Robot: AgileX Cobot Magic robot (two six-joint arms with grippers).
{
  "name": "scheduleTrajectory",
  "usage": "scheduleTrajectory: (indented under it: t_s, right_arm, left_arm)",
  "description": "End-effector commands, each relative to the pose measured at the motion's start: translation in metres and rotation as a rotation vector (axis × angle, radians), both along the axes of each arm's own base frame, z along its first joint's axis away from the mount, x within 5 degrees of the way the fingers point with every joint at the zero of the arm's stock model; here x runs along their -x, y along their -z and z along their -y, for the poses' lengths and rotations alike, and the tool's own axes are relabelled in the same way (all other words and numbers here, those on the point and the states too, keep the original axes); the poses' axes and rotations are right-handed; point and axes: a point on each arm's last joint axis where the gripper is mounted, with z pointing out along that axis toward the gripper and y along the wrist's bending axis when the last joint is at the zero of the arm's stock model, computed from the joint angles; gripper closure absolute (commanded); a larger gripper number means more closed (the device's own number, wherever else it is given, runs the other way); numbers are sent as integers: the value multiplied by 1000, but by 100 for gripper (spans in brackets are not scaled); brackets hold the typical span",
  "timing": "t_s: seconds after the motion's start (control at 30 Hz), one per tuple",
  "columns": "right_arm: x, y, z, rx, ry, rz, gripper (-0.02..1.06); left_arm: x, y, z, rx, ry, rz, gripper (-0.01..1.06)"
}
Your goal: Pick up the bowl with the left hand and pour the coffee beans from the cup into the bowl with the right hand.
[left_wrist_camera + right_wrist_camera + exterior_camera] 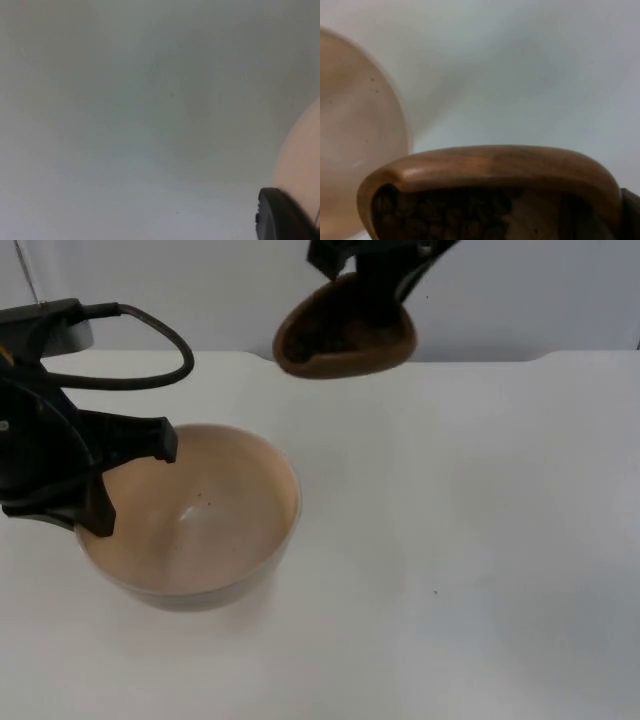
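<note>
Two grippers: left gripper (pixel 128 480) jaws pinch bowl (pixel 190 518) rim; right gripper (pixel 375 275) jaws clamp cup (pixel 345 335).

Smooth, softly glossy beige bowl (pixel 190 530); brown wooden cup (pixel 495 172) with satin sheen; matt white table (pixel 480 540).

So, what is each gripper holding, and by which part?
Left gripper holds the bowl by its rim. Right gripper holds the cup of beans by its upper side.
</note>
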Motion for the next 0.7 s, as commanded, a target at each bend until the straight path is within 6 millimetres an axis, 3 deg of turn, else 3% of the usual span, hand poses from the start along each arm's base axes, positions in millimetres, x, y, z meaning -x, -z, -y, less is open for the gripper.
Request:
scheduleTrajectory:
  t_s: [0.0,0.3,0.67]
  right_arm:
    - [11,-9,-9,4,-21,36,105]
    - [30,3,-37,82,-99,85,105]
    - [41,-7,-60,136,-198,322,105]
  left_arm:
    - [0,-3,0,13,-14,6,105]
    - [0,-3,0,16,-16,3,105]
    - [0,-3,0,18,-19,3,105]
